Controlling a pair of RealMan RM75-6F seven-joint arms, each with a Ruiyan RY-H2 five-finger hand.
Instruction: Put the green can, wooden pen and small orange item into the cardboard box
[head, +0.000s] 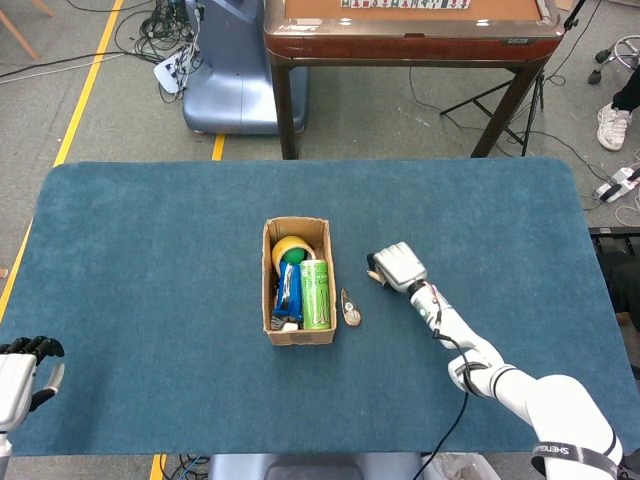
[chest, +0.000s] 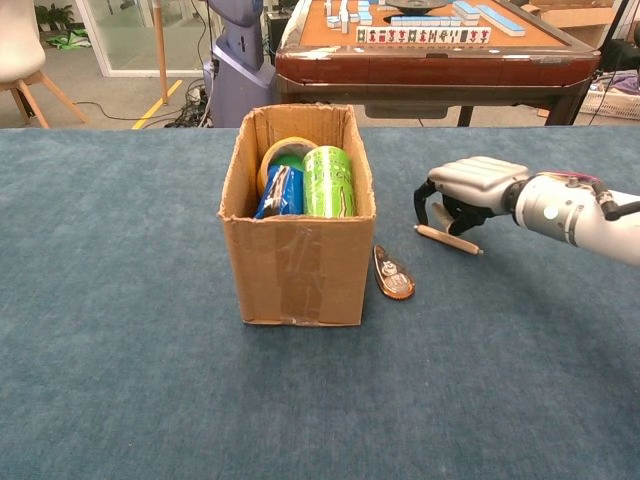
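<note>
At the lower left corner of the head view the left hand (head: 20, 375) hovers over the edge of the counter (head: 150, 300), fingers curled in and holding nothing, well apart from the work.

Near the middle of both views stands the box (chest: 298, 265), open at the top. The can (chest: 329, 180) already stands upright inside it, at the right side, next to a blue packet (chest: 280, 190) and a yellow roll (chest: 285, 152). The can carries pale printed lettering, but it is too small to read; nothing on the packet or the box front can be made out either, only a strip of clear tape on the cardboard.

Just right of the box, on the counter, lies the orange item (chest: 392, 273), a small flat oval, untouched.

Further right, the pen (chest: 448, 238) lies flat on the counter, pointing toward the lower right in the chest view. The right hand (chest: 462, 190) hangs directly above its near end, palm down, fingers arched downward around the pen with a gap between them; it does not look to be gripped yet, though contact cannot be ruled out.

So the can's step looks done, and the pen's pickup is in hand. The next move probably calls for lowering a little and pinching the thin shaft between thumb and fingers without rolling it away, then lifting and carrying it left over the box rim.
</note>
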